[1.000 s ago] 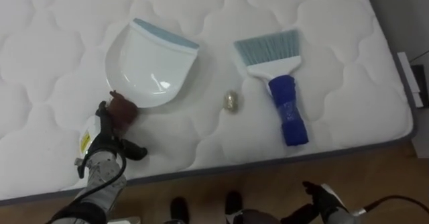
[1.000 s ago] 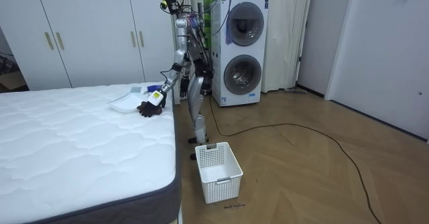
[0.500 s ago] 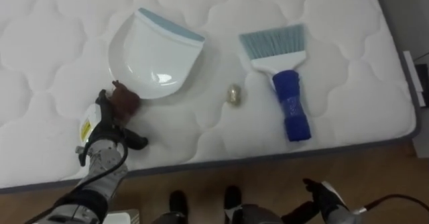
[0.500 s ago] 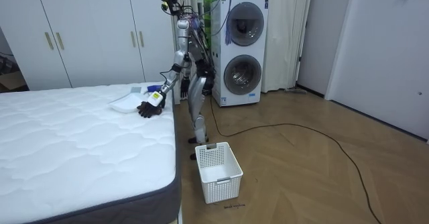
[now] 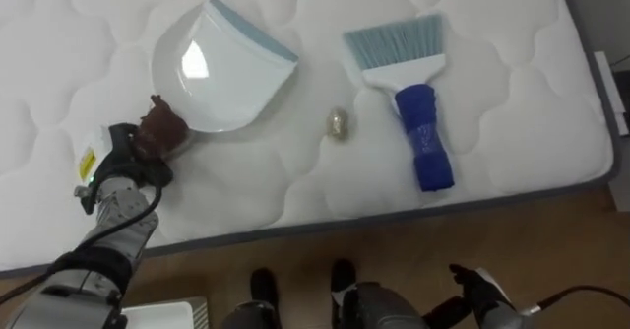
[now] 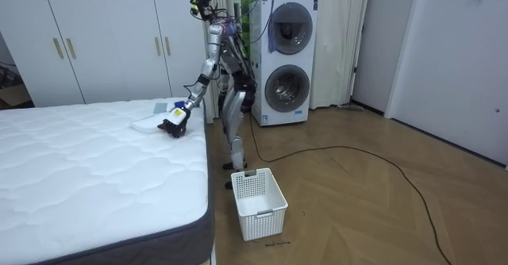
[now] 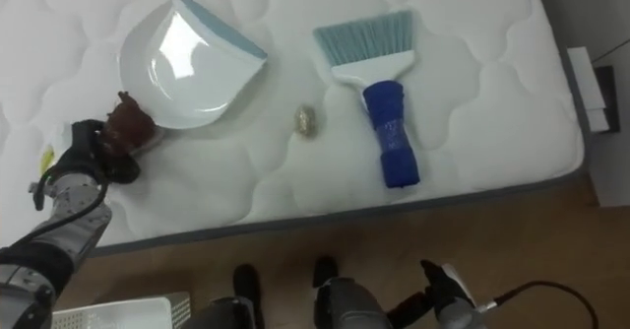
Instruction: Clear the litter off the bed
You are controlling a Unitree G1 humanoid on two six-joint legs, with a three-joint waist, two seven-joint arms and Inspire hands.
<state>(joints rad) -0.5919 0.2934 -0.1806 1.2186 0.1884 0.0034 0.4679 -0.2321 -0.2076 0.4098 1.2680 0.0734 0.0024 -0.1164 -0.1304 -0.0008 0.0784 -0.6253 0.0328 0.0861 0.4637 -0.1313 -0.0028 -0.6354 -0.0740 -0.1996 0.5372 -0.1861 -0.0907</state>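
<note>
The white quilted mattress of the bed lies in front of the robot, which stands on the wooden floor at the bed's edge. White wardrobe doors are beyond the bed, and a stacked pair of white front-loading washing machines is behind the robot. A white slatted plastic basket sits on the floor beside the bed, near the robot's feet.

On the mattress lies a white plastic dustpan with a pale blue lip and a brown handle, its mouth turned away from the robot. To its right, well apart, a hand brush lies flat – pale blue bristles, white head, blue grip pointing toward the bed's edge.

The left hand is over the mattress with its fingers curled round the dustpan's brown handle. A small yellow sticker sits at its back, the print too small to read. The right hand hangs low beyond the bed's edge – its fingers look loosely relaxed, holding nothing.

A small crumpled beige ball of litter rests on the mattress between dustpan and brush, touching neither.
</note>
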